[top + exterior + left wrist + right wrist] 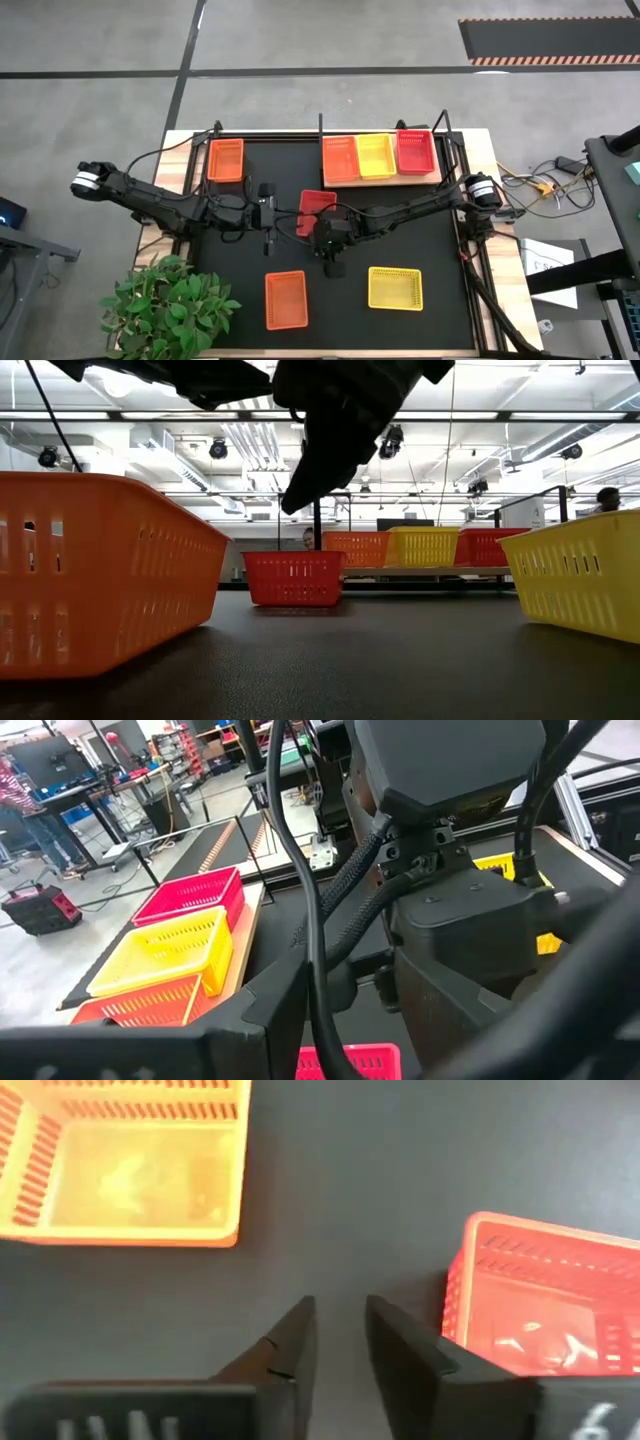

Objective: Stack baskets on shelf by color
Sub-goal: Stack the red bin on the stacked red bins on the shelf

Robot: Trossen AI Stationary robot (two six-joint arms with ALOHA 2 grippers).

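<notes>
On the shelf [392,181] at the far right, an orange basket [340,160], a yellow one [376,155] and a red one [415,150] stand side by side. A red basket [315,208] rests on the black mat at mid-table. My right gripper [340,1335] hangs above the mat just beside this red basket [550,1300]. It is open, with nothing between its fingers. My left gripper [268,215] waits left of the red basket, open, holding nothing. Loose on the mat are an orange basket [225,160] at the far left, another orange one [285,298] and a yellow one [395,288] near the front.
A potted green plant [165,300] overhangs the table's near left corner. Thin black posts [445,125] rise at the shelf's ends. My two arms meet at mid-table, the right wrist close in front of the left gripper. Bare mat lies between the two near baskets.
</notes>
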